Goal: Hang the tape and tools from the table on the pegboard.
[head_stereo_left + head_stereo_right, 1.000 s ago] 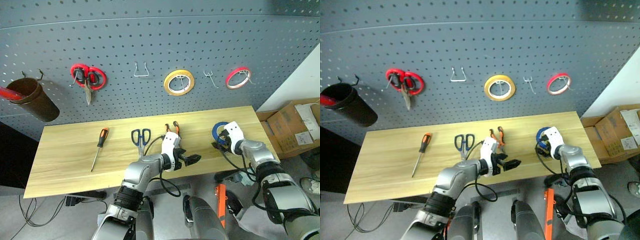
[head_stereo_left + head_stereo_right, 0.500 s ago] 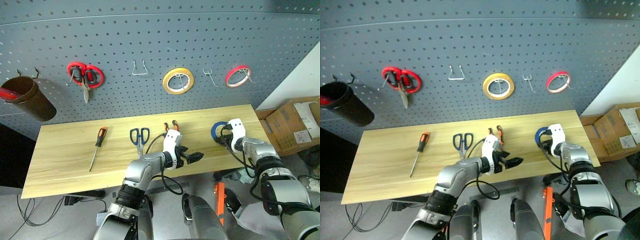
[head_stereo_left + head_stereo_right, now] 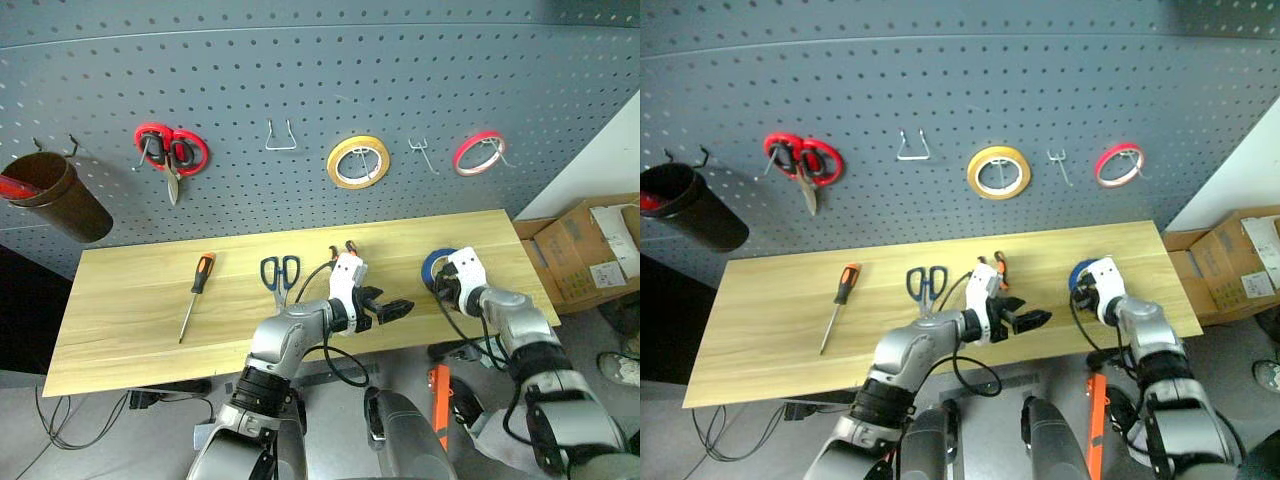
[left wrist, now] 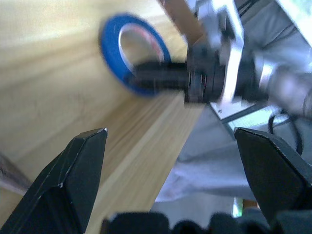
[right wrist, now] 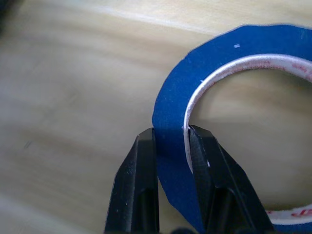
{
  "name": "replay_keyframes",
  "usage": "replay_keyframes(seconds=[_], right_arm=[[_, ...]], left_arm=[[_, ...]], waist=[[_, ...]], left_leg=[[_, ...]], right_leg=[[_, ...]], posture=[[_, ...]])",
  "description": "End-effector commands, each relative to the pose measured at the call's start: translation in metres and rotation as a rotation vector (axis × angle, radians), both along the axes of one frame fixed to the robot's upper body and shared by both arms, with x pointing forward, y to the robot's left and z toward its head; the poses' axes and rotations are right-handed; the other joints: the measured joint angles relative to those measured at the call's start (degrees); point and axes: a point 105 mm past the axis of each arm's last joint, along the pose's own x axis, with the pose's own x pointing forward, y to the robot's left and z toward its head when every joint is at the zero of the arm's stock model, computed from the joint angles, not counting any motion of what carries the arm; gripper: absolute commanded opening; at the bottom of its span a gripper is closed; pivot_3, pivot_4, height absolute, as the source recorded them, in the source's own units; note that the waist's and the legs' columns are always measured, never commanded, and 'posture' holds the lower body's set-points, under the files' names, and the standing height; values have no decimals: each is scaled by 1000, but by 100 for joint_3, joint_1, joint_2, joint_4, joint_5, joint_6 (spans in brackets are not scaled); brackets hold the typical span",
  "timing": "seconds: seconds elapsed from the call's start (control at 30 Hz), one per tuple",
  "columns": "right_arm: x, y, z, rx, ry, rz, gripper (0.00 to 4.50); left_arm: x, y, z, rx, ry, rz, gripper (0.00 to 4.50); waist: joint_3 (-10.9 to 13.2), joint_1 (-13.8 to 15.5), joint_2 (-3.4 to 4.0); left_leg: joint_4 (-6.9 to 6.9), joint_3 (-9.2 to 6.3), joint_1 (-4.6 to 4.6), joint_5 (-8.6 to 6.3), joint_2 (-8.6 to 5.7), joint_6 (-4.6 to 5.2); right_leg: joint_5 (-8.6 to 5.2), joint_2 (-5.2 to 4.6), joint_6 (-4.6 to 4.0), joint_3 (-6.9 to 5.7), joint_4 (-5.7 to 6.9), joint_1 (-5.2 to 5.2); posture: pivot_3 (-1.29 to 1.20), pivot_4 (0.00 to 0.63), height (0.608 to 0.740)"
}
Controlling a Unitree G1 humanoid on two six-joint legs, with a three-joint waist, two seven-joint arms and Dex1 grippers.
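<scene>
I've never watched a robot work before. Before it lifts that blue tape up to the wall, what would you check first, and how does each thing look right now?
1. Right gripper shut on the blue tape, one finger outside the band, one inside: ok.
2. Tape clear of the table: cannot tell.
3. Free hook on the pegboard, between the yellow roll and the red roll: ok.
4. Left gripper open, holding nothing, apart from the tape: ok.
5. Pliers, scissors and screwdriver lie away from the tape: ok.

We're in a workshop: grey pegboard [image 3: 320,90] w/ hooks, hung scissors [image 3: 170,152] & tape rolls [image 3: 358,162], over a wooden bench [image 3: 120,320].
</scene>
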Motion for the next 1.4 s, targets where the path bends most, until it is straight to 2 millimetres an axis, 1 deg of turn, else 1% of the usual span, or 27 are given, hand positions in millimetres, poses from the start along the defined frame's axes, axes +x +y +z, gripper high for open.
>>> replay_keyframes(seconds=[0.03, 0.07, 0.13, 0.23, 0.3, 0.37, 0.43, 0.5, 0.57, 0.67, 0.8, 0.87, 1.0, 1.1, 1.23, 1.33, 1.4], right_arm=[[-18, 13, 37, -36, -165, 11, 551], [-22, 13, 43, -62, -201, 2, 551], [-27, 11, 58, -128, -287, -11, 551], [-32, 16, 84, -228, -452, -20, 551], [-38, 23, 102, -288, -574, -14, 551], [-44, 36, 114, -305, -678, 13, 551], [-50, 49, 122, -340, -783, 63, 551], [-52, 59, 126, -351, -861, 106, 551], [-50, 65, 126, -352, -912, 125, 551], [-43, 73, 130, -339, -975, 149, 551], [-30, 80, 134, -314, -998, 188, 551], [-23, 80, 138, -295, -1008, 206, 551], [-11, 80, 145, -246, -997, 274, 551], [-4, 81, 137, -194, -904, 369, 551], [3, 78, 127, -157, -793, 429, 551], [11, 71, 126, -129, -730, 446, 551], [19, 62, 131, -132, -715, 431, 551]], left_arm=[[5, 11, 26, -44, -80, 5, 4500], [6, 15, 27, -44, -88, 12, 4500], [8, 19, 32, -53, -100, 17, 4500], [8, 27, 45, -103, -124, 21, 4500], [6, 33, 57, -164, -121, 12, 4500], [1, 39, 73, -251, -91, -16, 4500], [-2, 46, 85, -298, -84, -42, 4500], [-1, 52, 96, -324, -90, -45, 4500], [1, 58, 105, -345, -100, -36, 4500], [11, 65, 110, -351, -120, 4, 4500], [21, 68, 112, -339, -144, 38, 4500], [24, 67, 114, -337, -158, 41, 4500], [27, 62, 114, -328, -176, 47, 4500], [26, 57, 112, -335, -170, 35, 4500], [25, 53, 112, -344, -162, 32, 4500], [25, 50, 112, -349, -158, 27, 4500], [25, 49, 112, -352, -157, 21, 4500]], waist=[[-6, 0, 9], [-18, -5, 20], [-39, -33, 37], [-117, -32, 36], [-196, -33, 34], [-316, -38, 34], [-450, -50, 32], [-549, -50, 26], [-649, -51, 8], [-779, -50, -25], [-911, -49, -41], [-938, -48, -46], [-939, -43, -46], [-946, -41, -46], [-947, -36, -45], [-947, -37, -44], [-947, -39, -44]], left_leg=[[0, -1, -19, 0, 0, -1], [2, -2, -32, 1, 0, -2], [16, 7, -67, 3, -3, -6], [20, 9, -72, 11, -14, -18], [19, 8, -74, 14, -14, -25], [16, 7, -75, 14, -14, -25], [14, 6, -74, 14, -13, -25], [15, 6, -72, 14, -14, -25], [20, 7, -69, 14, -16, -25], [26, 8, -62, 14, -17, -24], [38, 8, -54, 19, -17, -25], [39, 8, -47, 21, -17, -23], [31, 7, 25, 21, -15, -22], [32, 9, 28, 21, -15, -22], [31, 8, 28, 21, -14, -21], [31, 8, 30, 21, -12, -21], [33, 9, 32, 22, -12, -21]], right_leg=[[-1, -2, 2, -1, 5, -21], [-1, -2, 3, -1, 9, -36], [2, -4, 9, 7, 24, -83], [8, -14, 18, 4, 27, -90], [9, -15, 19, 1, 26, -92], [9, -15, 19, -1, 23, -92], [9, -13, 19, -4, 18, -90], [9, -13, 19, -4, 17, -87], [10, -13, 18, -3, 18, -81], [24, -13, 16, -1, 12, -68], [44, -12, 7, 3, 8, -54], [48, -10, 3, 3, 8, -46], [48, -7, -2, 3, -4, 30], [49, -7, -2, 8, 0, 32], [49, -6, -2, 9, 2, 32], [49, -3, -2, 9, 6, 31], [49, -2, -3, 12, 11, 31]], posture=[[16, 260, 740], [9, 236, 740], [-1, 213, 740], [-26, 164, 740], [-34, 135, 740], [-39, 113, 740], [-33, 91, 740], [-27, 75, 740], [-17, 58, 740], [0, 41, 740], [13, 32, 740], [18, 30, 740], [23, 29, 740], [28, 32, 740], [25, 37, 740], [24, 41, 740], [21, 42, 740]])
